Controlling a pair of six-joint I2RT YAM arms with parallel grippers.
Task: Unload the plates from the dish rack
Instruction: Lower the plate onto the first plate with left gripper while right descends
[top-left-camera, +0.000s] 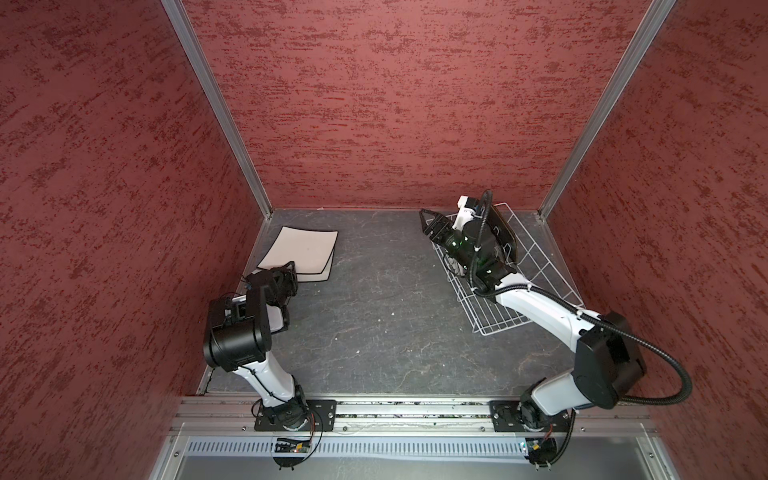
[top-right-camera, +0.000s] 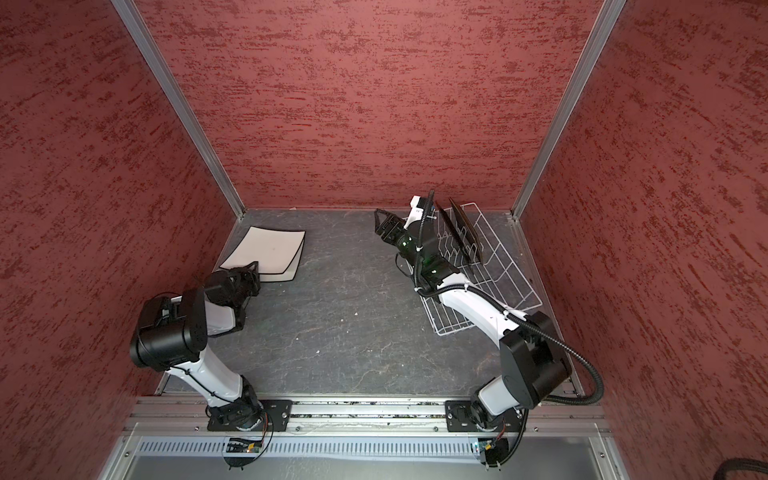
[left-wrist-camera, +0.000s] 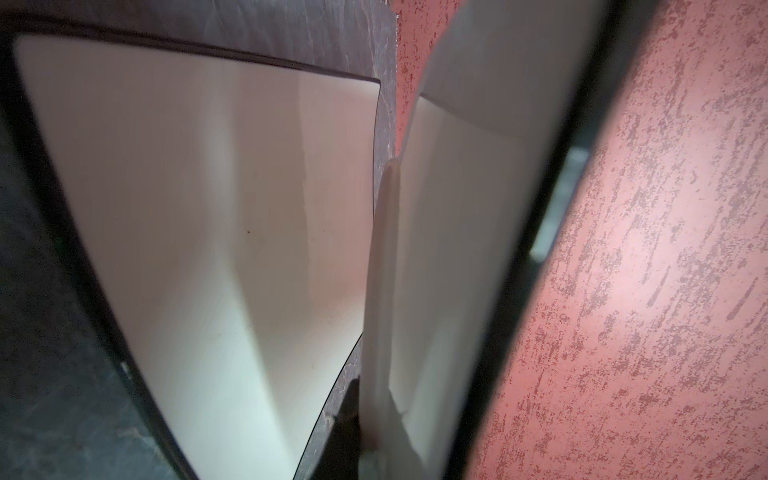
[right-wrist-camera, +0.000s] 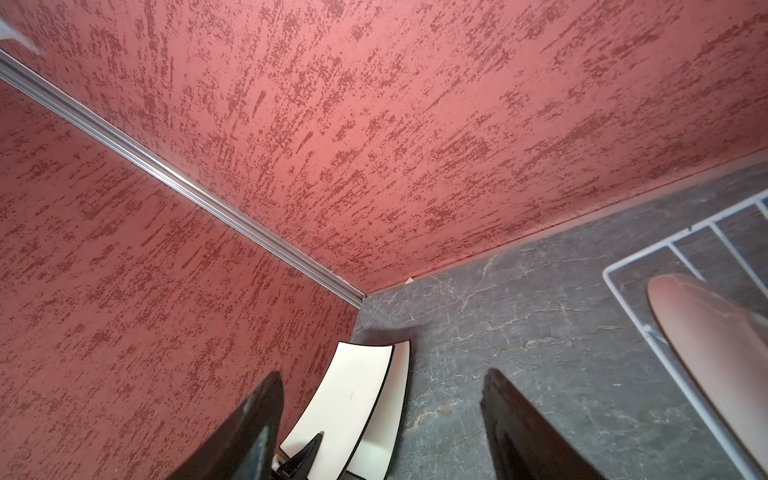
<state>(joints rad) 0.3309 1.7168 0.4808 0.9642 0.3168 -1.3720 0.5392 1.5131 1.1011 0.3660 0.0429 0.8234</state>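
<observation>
Well, in both top views the left gripper (top-left-camera: 289, 267) pinches the upper cream plate (top-left-camera: 305, 245), tilted above a second cream plate (top-left-camera: 318, 277) on the table (top-left-camera: 374, 324). The right gripper (top-left-camera: 430, 222) hangs empty beside the dish rack (top-left-camera: 552, 274), which holds dark plates (top-right-camera: 467, 228). Left wrist: the pinched plate looms close. Right wrist: jaws stand wide apart.

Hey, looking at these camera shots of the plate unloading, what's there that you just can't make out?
- Plates in the dish rack: the right arm covers most in a top view; the dark plates show edge-on, so count and patterns are unclear.
- Left gripper: its hold on the held cream plate is hidden under the wrist in both top views.
- Left wrist view: that plate blurs, too close.
</observation>
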